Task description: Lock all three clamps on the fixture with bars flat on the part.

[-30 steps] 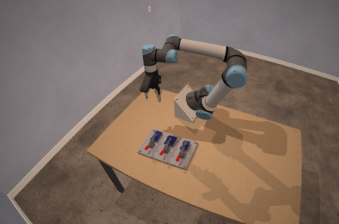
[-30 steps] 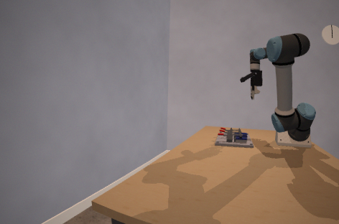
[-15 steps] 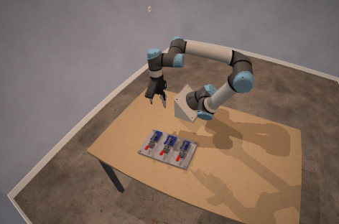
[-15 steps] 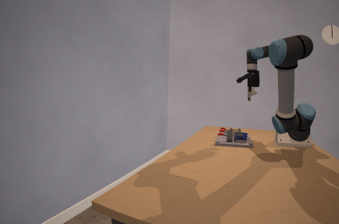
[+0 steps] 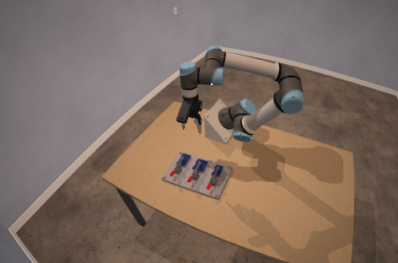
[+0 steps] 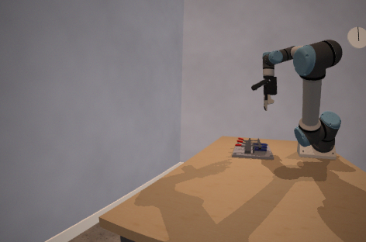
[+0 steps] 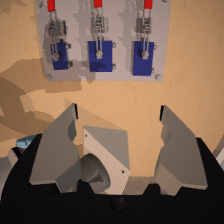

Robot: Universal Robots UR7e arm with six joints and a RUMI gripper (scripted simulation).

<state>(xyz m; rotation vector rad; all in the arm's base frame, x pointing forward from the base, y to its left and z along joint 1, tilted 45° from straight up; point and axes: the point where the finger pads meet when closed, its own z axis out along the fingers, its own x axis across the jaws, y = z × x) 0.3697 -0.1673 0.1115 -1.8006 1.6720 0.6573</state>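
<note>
A grey fixture plate (image 5: 199,177) lies on the wooden table with three clamps in a row, each with a blue part and a red handle tip. It also shows in the exterior view (image 6: 252,150) and at the top of the wrist view (image 7: 101,40). The left clamp (image 7: 56,37), middle clamp (image 7: 99,37) and right clamp (image 7: 145,37) have their red handles pointing away from me. Whether the bars lie flat cannot be told. My gripper (image 5: 190,125) hangs high above the table behind the fixture, also in the exterior view (image 6: 266,105). Its jaws are open and empty.
The arm's grey base block (image 5: 218,126) stands on the table just behind the fixture and shows between my jaws in the wrist view (image 7: 105,160). The table edge runs left of the fixture.
</note>
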